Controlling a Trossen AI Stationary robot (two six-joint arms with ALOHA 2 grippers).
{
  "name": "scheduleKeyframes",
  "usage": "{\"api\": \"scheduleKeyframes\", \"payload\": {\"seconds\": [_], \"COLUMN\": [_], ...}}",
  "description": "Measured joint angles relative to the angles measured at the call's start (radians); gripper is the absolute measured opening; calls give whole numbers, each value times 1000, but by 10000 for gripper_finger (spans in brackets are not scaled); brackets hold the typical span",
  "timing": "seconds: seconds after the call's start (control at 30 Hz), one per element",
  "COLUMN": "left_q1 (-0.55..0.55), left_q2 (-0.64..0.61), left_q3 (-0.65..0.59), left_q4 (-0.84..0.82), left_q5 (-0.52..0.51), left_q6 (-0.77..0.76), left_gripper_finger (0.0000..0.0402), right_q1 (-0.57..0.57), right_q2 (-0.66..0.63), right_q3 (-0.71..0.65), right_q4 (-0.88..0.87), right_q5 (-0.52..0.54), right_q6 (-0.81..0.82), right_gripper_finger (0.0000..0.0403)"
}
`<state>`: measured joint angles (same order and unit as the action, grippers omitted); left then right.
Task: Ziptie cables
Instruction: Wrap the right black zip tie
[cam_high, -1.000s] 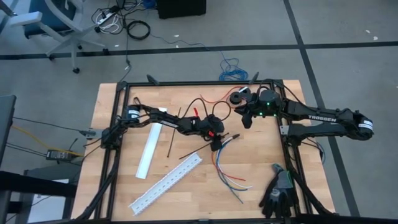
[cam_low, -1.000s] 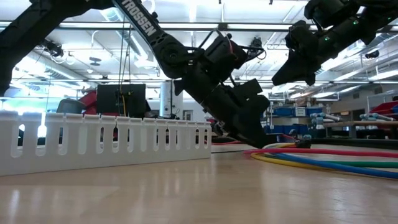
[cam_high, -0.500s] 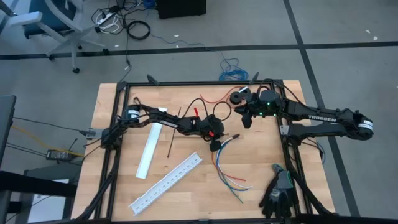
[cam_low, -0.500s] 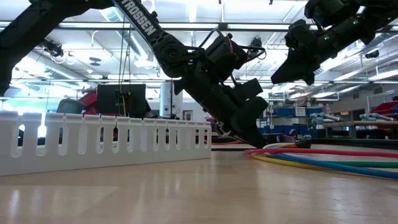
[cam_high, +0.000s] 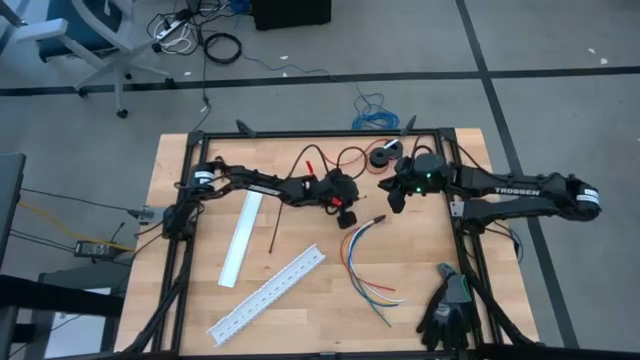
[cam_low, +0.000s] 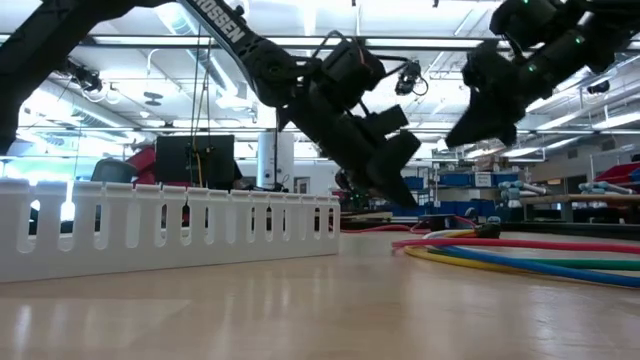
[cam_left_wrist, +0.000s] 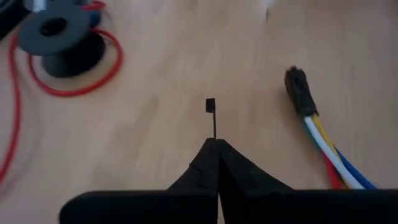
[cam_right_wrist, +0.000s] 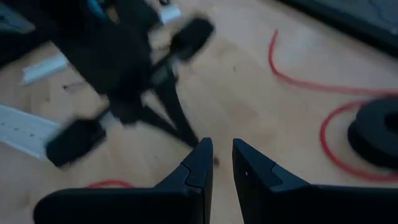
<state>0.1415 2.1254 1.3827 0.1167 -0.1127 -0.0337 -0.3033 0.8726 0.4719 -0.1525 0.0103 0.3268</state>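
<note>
- My grippers: two, left gripper (cam_high: 347, 214) and right gripper (cam_high: 393, 200).
- Cables (cam_high: 362, 262): one bunch.
- Black spools (cam_high: 382, 157): two, beyond the cables.
- White slotted duct (cam_high: 267, 293): one.
- White flat cover (cam_high: 239, 240): one.
- Black gloves (cam_high: 447, 312): one pile.

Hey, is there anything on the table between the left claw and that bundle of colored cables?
Nothing visible. The left claw, shut on a thin black zip tie, hangs above bare wood. The cables lie beside it with their black-sleeved end nearest. The black spools sit off on the other side.

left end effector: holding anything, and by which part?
Yes: the left end effector, shut, pinches a thin black zip tie near its head; head sticks out.
</note>
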Motion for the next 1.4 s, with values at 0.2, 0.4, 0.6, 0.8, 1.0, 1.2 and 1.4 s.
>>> {"api": "scheduleKeyframes", "payload": {"seconds": [0.2,0.4,0.6,0.8,1.0,1.2,1.4], "left_q1": [30,81,101,101,101,101,100], "left_q2": [-90,-173,-190,-191,-191,-191,-191], "left_q3": [-84,-305,-509,-547,-545,-545,-545], "left_q4": [124,527,1008,1145,1141,1142,1140], "left_q5": [2,116,144,137,133,133,133], "left_q6": [-50,-234,-452,-501,-501,-489,-452], "left_gripper_finger": [1,0,0,0,0,0,0], "right_q1": [46,72,80,80,80,79,60], "right_q2": [0,-1,4,70,213,373,475], "right_q3": [-153,-287,-351,-353,-351,-295,-221], "right_q4": [206,497,696,907,1222,1283,1373], "right_q5": [48,48,68,100,90,91,79], "right_q6": [101,169,179,114,14,11,-3], "right_gripper_finger": [51,50,50,50,65,114,152]}}
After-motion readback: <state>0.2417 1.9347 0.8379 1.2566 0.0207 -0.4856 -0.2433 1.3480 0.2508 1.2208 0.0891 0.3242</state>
